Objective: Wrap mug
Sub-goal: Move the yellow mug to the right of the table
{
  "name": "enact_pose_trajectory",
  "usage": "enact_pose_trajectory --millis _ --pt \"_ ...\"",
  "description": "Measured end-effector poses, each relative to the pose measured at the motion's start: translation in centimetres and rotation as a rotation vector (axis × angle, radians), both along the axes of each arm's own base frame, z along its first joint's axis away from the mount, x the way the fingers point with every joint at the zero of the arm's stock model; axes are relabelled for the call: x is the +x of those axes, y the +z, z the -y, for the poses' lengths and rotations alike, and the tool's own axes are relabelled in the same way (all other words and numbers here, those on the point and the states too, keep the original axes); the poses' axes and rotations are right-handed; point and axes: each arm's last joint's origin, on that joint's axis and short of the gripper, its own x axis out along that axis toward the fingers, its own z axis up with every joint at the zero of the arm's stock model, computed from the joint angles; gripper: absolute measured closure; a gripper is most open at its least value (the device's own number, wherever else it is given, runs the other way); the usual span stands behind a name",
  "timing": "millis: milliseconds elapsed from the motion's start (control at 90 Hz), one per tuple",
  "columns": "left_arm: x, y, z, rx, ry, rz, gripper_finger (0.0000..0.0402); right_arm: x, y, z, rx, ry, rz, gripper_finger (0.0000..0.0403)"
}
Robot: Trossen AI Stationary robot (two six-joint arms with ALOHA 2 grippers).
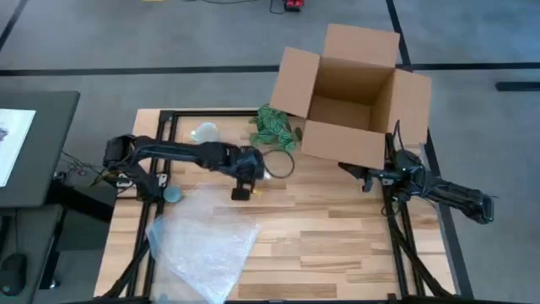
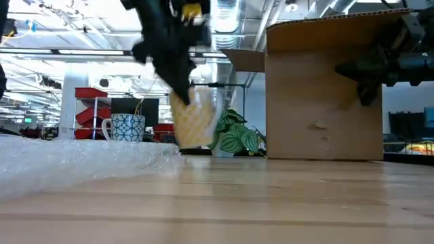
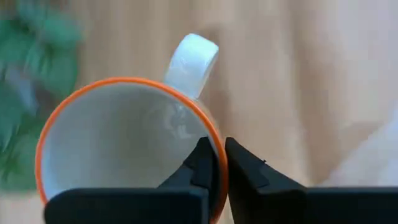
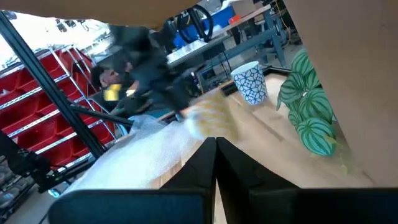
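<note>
Bubble wrap (image 1: pixel 202 241) lies at the table's (image 1: pixel 337 245) near edge. Left end effector (image 3: pixel 216 163) clamps the orange-rimmed mug's (image 3: pixel 124 143) wall, mug empty, above table centre. Right end effector (image 4: pixel 214 149) closed beside open cardboard box (image 1: pixel 350 93).

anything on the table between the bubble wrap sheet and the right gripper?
No, only bare wood between the clear bubble wrap sheet and the right gripper, as the high view shows. The left gripper, holding the orange-rimmed mug, sits farther back.
</note>
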Motion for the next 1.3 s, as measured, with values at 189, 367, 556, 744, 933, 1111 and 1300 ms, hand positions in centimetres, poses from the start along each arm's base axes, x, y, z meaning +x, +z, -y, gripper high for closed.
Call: enact_pose_trajectory --millis 189,367,556,744,933,1111,1300 --pt "4.4 -0.2 4.4 -0.01 -0.106 0.052 0.04 0.0 0.0 0.0 0.0 0.0 0.0 0.0403" --pt "9.5 -1.0 6.6 -0.001 -0.167 0.065 0.0401 0.0 0.0 0.0 0.0 0.0 0.0 0.0403" --pt "14.1 -2.4 6.9 -0.06 -0.202 0.063 0.0401 0.0 0.0 0.0 0.0 0.0 0.0 0.0403" --pt "16.9 -3.4 7.5 -0.068 -0.221 0.045 0.0401 0.0 0.0 0.0 0.0 0.0 0.001 0.0403" --pt "18.0 -3.7 7.7 -0.111 -0.23 0.065 0.0384 0.0 0.0 0.0 0.0 0.0 0.0 0.0403" --pt "18.7 -3.6 7.8 -0.124 -0.223 0.137 0.0357 0.0 0.0 0.0 0.0 0.001 0.001 0.0403" --pt "19.1 -3.2 7.8 -0.167 -0.251 0.189 0.0307 0.0 0.0 0.0 0.0 0.0 0.0 0.0403"
